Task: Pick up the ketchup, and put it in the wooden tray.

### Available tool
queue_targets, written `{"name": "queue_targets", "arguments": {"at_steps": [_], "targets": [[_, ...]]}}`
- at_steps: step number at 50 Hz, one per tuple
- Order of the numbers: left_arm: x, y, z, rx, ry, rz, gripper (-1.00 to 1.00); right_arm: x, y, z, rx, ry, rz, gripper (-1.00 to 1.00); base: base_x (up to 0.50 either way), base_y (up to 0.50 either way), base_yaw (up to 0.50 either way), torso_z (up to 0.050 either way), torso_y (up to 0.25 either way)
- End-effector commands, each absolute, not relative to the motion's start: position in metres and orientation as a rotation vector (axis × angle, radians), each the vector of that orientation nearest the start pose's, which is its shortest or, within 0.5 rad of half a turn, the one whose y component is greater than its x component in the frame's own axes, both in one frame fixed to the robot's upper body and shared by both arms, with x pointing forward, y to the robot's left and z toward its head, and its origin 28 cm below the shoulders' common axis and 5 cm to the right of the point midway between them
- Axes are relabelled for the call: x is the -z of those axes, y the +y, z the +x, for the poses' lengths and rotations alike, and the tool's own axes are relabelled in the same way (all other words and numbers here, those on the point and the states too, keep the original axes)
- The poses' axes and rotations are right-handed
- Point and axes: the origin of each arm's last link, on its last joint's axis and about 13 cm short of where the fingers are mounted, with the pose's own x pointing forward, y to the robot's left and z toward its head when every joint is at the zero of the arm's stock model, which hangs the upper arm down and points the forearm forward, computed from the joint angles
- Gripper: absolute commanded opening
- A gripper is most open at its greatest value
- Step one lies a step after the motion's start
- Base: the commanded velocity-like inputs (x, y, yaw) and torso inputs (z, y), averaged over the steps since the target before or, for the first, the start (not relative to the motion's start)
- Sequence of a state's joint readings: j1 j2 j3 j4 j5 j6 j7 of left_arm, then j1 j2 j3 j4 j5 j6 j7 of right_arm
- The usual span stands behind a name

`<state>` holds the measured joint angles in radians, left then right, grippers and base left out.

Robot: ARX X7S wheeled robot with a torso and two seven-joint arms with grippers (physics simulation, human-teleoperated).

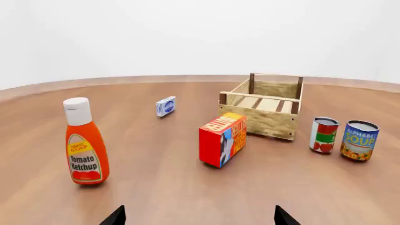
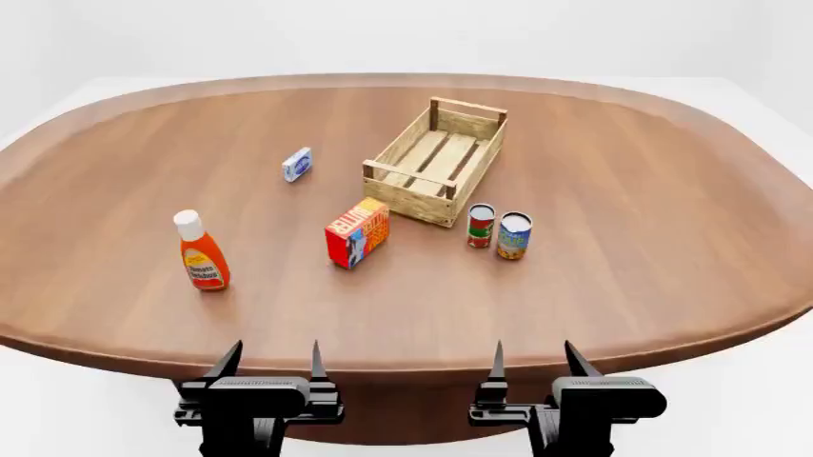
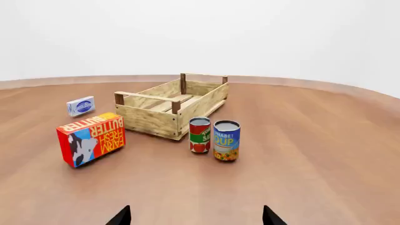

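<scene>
Red-orange ketchup [image 2: 202, 253] stands left of the wooden tray [image 2: 437, 160], so I'd bring my spread left claw [image 2: 270, 364] squarely around its body.

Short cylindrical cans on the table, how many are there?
2. The red-and-green can and blue-and-yellow soup can stand side by side, near the light-wood slatted crate. None seems hidden.

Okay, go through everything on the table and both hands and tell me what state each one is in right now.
ketchup: upright, cap on, untouched.
wooden tray: upright, nothing inside.
butter box: standing on edge, closed.
tomato can: upright, beside the tray.
soup can: upright, next to the tomato can.
small blue box: on its side, closed.
left hand: open, holding nothing.
right hand: open, holding nothing.
</scene>
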<state>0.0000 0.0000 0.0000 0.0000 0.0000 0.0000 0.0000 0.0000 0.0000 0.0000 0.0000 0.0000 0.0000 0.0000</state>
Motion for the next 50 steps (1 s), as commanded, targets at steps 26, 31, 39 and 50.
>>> {"name": "queue_targets", "arguments": {"at_steps": [26,31,39,50], "targets": [[-0.020,0.207,0.214,-0.014,-0.003,0.048,1.00,-0.021,-0.093,0.223,-0.015,0.008,-0.063,1.00,0.00,0.00,0.00,0.000,0.000],[-0.024,0.207,0.213,-0.003,-0.004,0.052,1.00,-0.024,-0.092,0.225,-0.031,0.006,-0.066,1.00,0.00,-0.34,0.00,0.000,0.000],[-0.030,0.207,0.213,0.020,-0.003,0.011,1.00,-0.029,-0.094,0.228,-0.042,0.007,-0.060,1.00,0.00,-0.50,0.00,0.000,0.000],[-0.035,0.209,0.217,0.007,-0.024,0.002,1.00,-0.039,-0.096,0.239,-0.047,-0.006,-0.064,1.00,0.00,-0.50,0.00,0.000,0.000]]}}
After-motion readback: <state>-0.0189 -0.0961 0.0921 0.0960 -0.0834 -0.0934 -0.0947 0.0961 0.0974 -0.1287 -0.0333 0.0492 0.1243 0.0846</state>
